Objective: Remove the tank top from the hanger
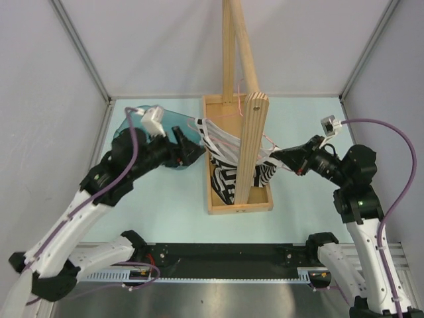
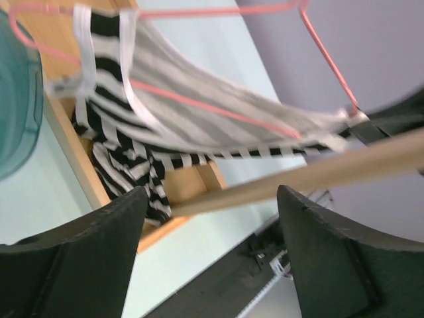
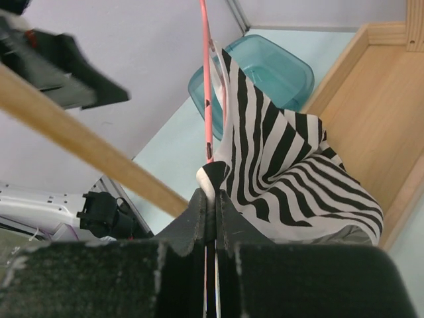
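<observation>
Post (image 1: 252,146) across tank top (image 1: 225,179), hanger (image 2: 326,56) blurred

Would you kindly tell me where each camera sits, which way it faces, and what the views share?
Top external: above and behind the bases, looking down at the wooden stand; left arm and right arm show.
Left wrist: faces right past the open left gripper at the tank top on the hanger.
Right wrist: facing left over the right gripper, shut on the tank top.
Shared: both wrist views show the teal bin, tank top and hanger.
</observation>
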Robot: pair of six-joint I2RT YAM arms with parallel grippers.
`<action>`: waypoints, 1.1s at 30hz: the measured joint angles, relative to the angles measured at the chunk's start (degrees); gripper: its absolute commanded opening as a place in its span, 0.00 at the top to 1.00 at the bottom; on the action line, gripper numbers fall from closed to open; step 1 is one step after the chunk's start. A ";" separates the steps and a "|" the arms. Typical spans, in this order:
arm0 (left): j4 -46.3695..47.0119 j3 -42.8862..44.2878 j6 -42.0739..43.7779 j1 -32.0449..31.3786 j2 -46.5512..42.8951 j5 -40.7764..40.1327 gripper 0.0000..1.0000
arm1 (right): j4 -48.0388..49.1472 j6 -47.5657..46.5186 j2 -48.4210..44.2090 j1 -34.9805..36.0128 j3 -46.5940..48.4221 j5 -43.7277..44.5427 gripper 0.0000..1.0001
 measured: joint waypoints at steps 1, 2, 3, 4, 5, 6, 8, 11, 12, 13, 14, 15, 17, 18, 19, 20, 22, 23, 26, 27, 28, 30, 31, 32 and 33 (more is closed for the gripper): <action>0.79 2.01 1.20 0.15 3.34 0.02 0.27 | -0.94 0.04 -1.42 0.00 -0.09 0.04 1.00; 1.38 2.97 1.75 0.26 5.55 0.02 0.30 | -1.55 0.04 -2.12 -0.02 -0.09 0.11 1.00; 1.51 4.07 2.82 0.48 8.20 -0.04 0.31 | -2.43 -0.02 -3.17 -0.02 -0.09 0.28 1.00; 1.51 4.90 3.72 0.68 10.40 -0.15 0.31 | -3.34 -0.09 -4.00 -0.02 -0.09 0.48 1.00; 1.49 5.44 4.52 0.83 12.20 -0.55 0.31 | -4.09 -0.17 -4.68 -0.02 -0.09 0.66 1.00; 1.46 5.66 5.40 0.94 13.55 -0.98 0.31 | -4.83 -0.26 -5.20 -0.02 -0.09 0.90 1.00; 1.38 5.75 6.78 1.05 15.04 -2.05 0.32 | -6.10 -0.48 -5.60 -0.02 -0.09 1.09 1.00; 1.01 6.73 8.04 1.05 16.11 -3.45 0.32 | -7.41 -0.59 -5.55 -0.02 -0.09 1.31 1.00; 1.05 7.21 8.46 1.05 16.39 -3.78 0.32 | -7.72 -0.57 -5.55 -0.02 -0.11 1.31 1.00; 1.11 7.65 8.68 1.05 16.72 -4.07 0.32 | -7.76 -0.50 -5.60 -0.02 -0.17 1.31 1.00; 1.25 8.31 8.94 1.05 17.27 -4.33 0.34 | -7.56 -0.37 -5.75 -0.02 -0.48 1.31 1.00; 1.46 8.74 9.07 1.05 17.75 -4.57 0.34 | -7.43 -0.22 -5.92 -0.02 -0.92 1.31 1.00; 1.70 9.90 9.62 1.09 19.39 -5.14 0.37 | -7.39 0.02 -6.32 -0.02 -1.60 1.31 1.00; 1.84 10.56 9.92 1.16 20.41 -5.38 0.37 | -7.39 0.07 -6.47 -0.02 -1.79 1.33 1.00; 1.88 11.06 9.99 1.29 21.29 -5.55 0.38 | -7.39 0.09 -6.62 -0.02 -1.90 1.33 1.00; 1.86 11.74 10.16 1.46 22.53 -5.62 0.41 | -7.37 0.09 -6.69 -0.02 -1.92 1.33 1.00; 1.88 12.61 10.36 1.79 24.74 -5.95 0.43 | -7.30 0.11 -6.80 -0.02 -1.92 1.33 1.00; 1.88 12.81 10.38 1.90 25.55 -6.21 0.45 | -7.28 0.13 -6.86 -0.02 -1.92 1.33 1.00; 1.51 12.98 10.36 2.23 27.67 -7.32 0.46 | -7.28 0.48 -7.17 -0.09 -1.92 1.33 1.00; 1.27 12.98 10.36 2.29 28.02 -7.65 0.47 | -7.28 0.55 -7.39 -0.11 -1.92 1.31 1.00; 1.16 12.98 10.34 2.38 28.22 -8.04 0.50 | -7.28 0.55 -7.48 -0.13 -1.92 1.31 1.00; 1.11 12.98 10.32 2.58 28.46 -8.57 0.56 | -7.26 0.57 -7.69 -0.13 -1.92 1.29 1.00; 1.14 13.03 10.25 2.78 28.63 -8.63 0.72 | -7.23 0.59 -7.80 -0.13 -1.92 1.29 1.00; 0.96 13.31 10.21 3.08 29.03 -8.68 0.79 | -7.26 0.59 -7.87 -0.13 -1.92 1.27 1.00; 0.72 13.88 10.10 3.50 29.70 -8.68 0.84 | -7.26 0.57 -7.91 -0.13 -1.92 1.27 1.00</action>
